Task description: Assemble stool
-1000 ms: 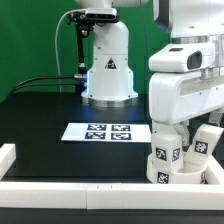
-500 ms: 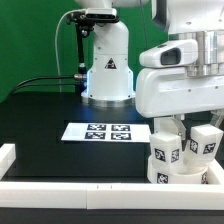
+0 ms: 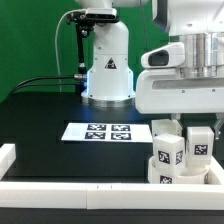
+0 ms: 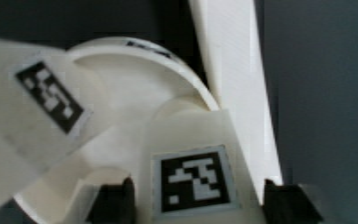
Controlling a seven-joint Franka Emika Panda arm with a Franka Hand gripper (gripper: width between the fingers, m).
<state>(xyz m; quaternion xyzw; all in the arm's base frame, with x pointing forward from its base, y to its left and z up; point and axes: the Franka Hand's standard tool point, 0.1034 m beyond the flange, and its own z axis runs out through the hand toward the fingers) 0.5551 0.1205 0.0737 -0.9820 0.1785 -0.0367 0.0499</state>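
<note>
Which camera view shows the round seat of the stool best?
The wrist view: the seat's curved rim fills it, beside a tagged leg. In the exterior view the seat shows only small at the bottom, under the tagged legs.

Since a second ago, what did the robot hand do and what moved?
The gripper turned and closed, staying at the stool parts. The tilted leg on the exterior view's right now stands upright beside the other leg. The gripper holds a leg. The marker board, the black table and the white rail stayed put.
</note>
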